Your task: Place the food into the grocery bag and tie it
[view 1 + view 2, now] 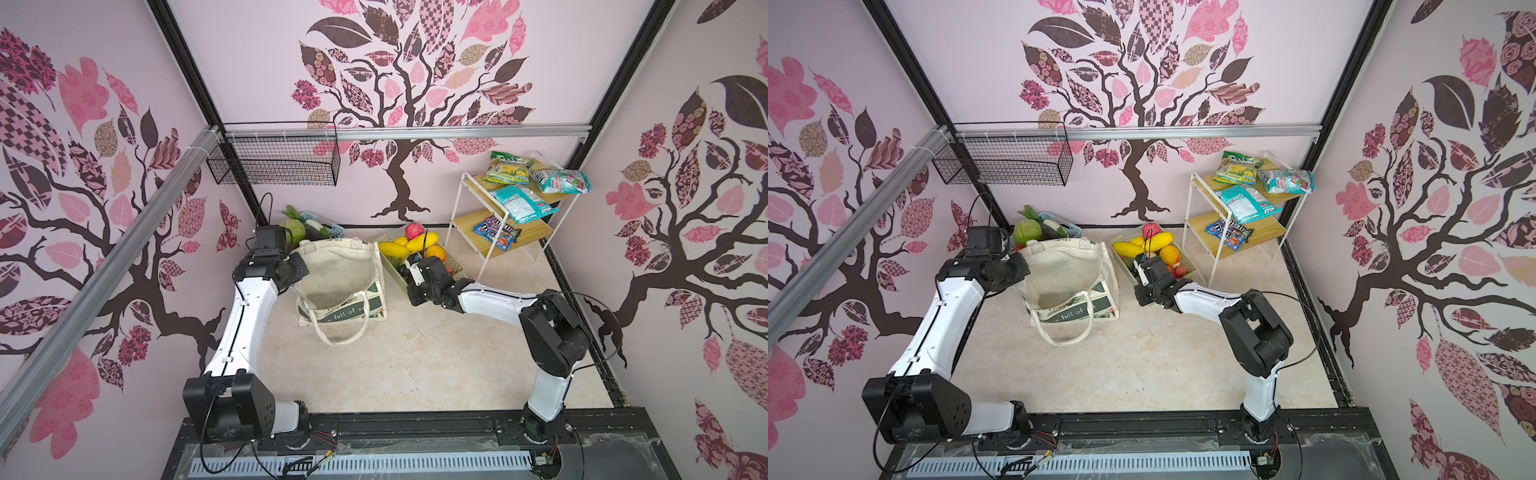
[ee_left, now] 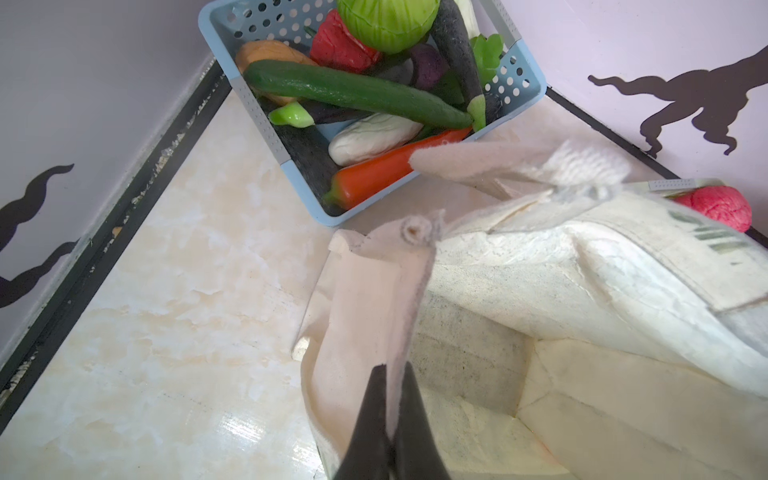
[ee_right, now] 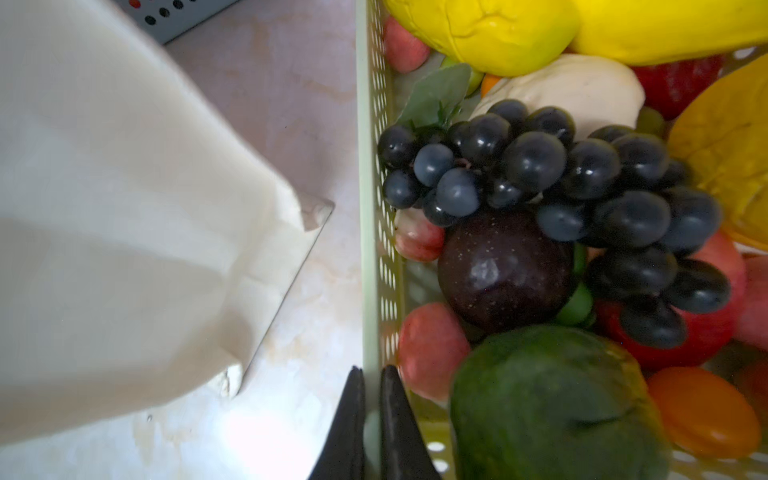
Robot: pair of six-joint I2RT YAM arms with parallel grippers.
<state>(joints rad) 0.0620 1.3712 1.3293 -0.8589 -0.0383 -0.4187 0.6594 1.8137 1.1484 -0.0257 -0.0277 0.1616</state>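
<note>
The cream grocery bag (image 1: 340, 270) stands open mid-table, and nothing shows inside it. My left gripper (image 2: 392, 368) is shut on the bag's near-left rim (image 2: 374, 316) and pinches the cloth. The food lies in two baskets. A green cabbage (image 2: 388, 18), a cucumber (image 2: 353, 89) and a red pepper (image 2: 386, 170) fill the blue basket (image 2: 266, 124) behind the bag. Yellow fruits (image 1: 419, 243), a red bumpy fruit (image 1: 414, 230) and a dark grape bunch (image 3: 561, 187) sit in the pale green basket (image 3: 376, 208) right of the bag. My right gripper (image 3: 372, 370) is shut on that basket's wall.
A white two-shelf rack (image 1: 457, 208) with shiny snack packets (image 1: 521, 201) stands at the back right. A black wire basket (image 1: 274, 162) hangs on the back left wall. A black frame rail (image 2: 104, 232) borders the table beside the blue basket.
</note>
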